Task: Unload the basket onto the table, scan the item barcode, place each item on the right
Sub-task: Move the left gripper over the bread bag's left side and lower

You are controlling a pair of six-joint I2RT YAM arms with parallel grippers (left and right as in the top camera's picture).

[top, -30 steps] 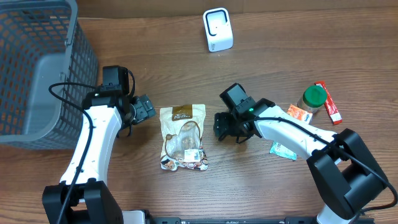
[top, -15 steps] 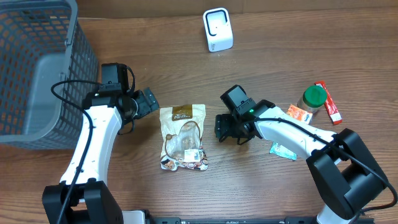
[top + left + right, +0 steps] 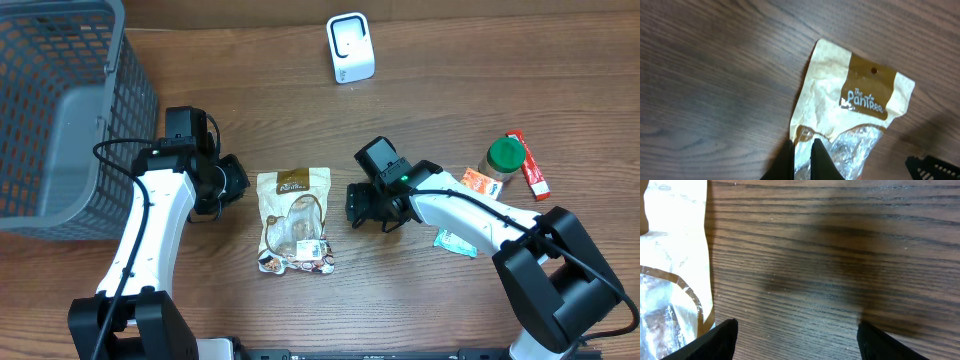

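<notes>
A tan and brown snack pouch [image 3: 293, 220] with a clear window lies flat in the middle of the table; its barcode label shows. The white scanner [image 3: 350, 47] stands at the back. My left gripper [image 3: 232, 182] hovers just left of the pouch, shut, with nothing between its fingers. In the left wrist view its tips [image 3: 802, 155] sit over the left edge of the pouch [image 3: 850, 115]. My right gripper [image 3: 362, 205] is open just right of the pouch. The right wrist view shows it [image 3: 797, 342] over bare wood, with the pouch edge [image 3: 670, 255] at the left.
A grey mesh basket [image 3: 60, 110] fills the back left corner. At the right lie a green-lidded jar [image 3: 503, 160], a red packet [image 3: 530, 165], an orange packet [image 3: 482, 182] and a teal packet [image 3: 456, 241].
My left gripper has gone from open to shut, and it shifted a little sideways beside the pouch. The right arm and the pouch have hardly moved.
</notes>
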